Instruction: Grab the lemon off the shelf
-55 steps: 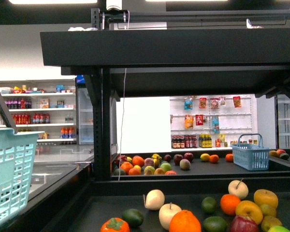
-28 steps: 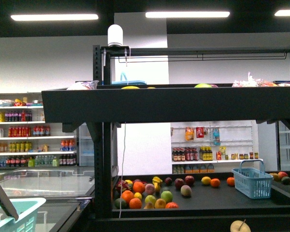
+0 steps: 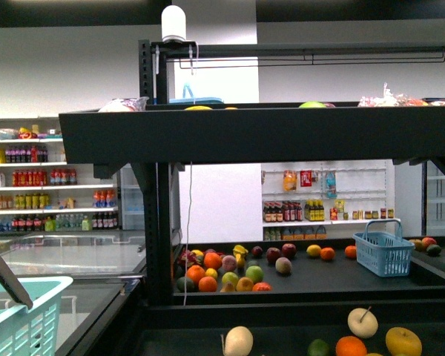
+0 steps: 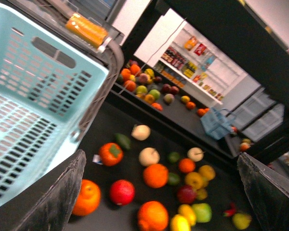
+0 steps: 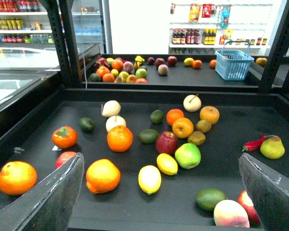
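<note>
The shelf is a black metal rack (image 3: 252, 135) with wide matte trays. Its near tray (image 5: 221, 175) holds scattered fruit. Two yellow lemons lie there: a pale one (image 5: 150, 179) and a deeper yellow one (image 5: 167, 163) beside a green apple (image 5: 188, 155). My right gripper (image 5: 160, 166) is open above the tray, with the lemons between its fingers (image 5: 62, 192) in view. My left gripper (image 4: 161, 156) is open above the same fruit; yellow lemons (image 4: 179, 223) show blurred near the frame edge. Neither gripper shows in the front view.
A teal basket (image 4: 33, 96) sits against the tray's left side and shows in the front view (image 3: 15, 319). Oranges (image 5: 102, 175), a lime (image 5: 210, 198), a red chili (image 5: 254, 143) and a pear (image 5: 272, 147) lie around. A blue basket (image 5: 233, 62) stands on the far tray.
The front view swung up off the near tray, then came partly back down; a few fruits show again at its bottom edge. The teal basket sits lower in view.
</note>
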Robot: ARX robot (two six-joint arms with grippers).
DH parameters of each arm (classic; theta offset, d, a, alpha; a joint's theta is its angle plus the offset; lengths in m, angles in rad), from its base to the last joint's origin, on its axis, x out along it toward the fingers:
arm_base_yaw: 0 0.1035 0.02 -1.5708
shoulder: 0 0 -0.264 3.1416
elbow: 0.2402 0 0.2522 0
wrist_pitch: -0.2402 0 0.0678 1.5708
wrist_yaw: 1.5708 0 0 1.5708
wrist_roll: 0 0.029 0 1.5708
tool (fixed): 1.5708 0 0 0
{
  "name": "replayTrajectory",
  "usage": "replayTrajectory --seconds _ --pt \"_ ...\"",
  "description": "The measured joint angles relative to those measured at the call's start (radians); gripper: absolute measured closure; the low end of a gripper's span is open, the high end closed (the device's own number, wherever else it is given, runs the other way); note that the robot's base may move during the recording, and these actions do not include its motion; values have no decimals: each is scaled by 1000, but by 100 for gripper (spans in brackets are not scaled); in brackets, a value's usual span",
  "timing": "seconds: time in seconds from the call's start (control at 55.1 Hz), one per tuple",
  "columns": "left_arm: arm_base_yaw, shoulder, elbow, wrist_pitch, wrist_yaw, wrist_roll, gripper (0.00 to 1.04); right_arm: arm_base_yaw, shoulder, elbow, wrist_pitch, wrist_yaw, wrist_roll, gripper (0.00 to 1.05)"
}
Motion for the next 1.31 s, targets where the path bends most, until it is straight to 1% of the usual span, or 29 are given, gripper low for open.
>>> replayTrajectory --seconds 0.054,0.145,0.254,0.381,0.654,0.854,1.035,1.053,1.144,1.162,1.271,1.308 --pt "26 126 89 35 33 -121 8 0 0 0 0 0 0 8" --pt "55 322 221 44 14 -293 8 0 0 0 0 0 0 8" --pt "83 505 348 4 -20 -434 8 0 0 0 0 0 0 8" --pt "115 715 497 42 -48 -570 8 0 0 0 0 0 0 8" --pt "137 969 650 111 -97 -694 8 0 0 0 0 0 0 8" --pt "127 1117 774 134 -150 -701 8 0 0 0 0 0 0 8" --pt "94 1207 881 122 -187 -696 8 0 0 0 0 0 0 8" --pt "90 1215 892 117 -191 -693 9 0 0 0 0 0 0 8" --pt "75 1228 925 111 -204 -678 26 0 0 0 0 0 0 8" --pt "74 1228 927 110 -205 -675 27 0 0 0 0 0 0 8" --pt "69 1228 929 94 -207 -674 48 0 0 0 0 0 0 8" --pt "69 1228 929 89 -201 -691 53 0 0 0 0 0 0 8"
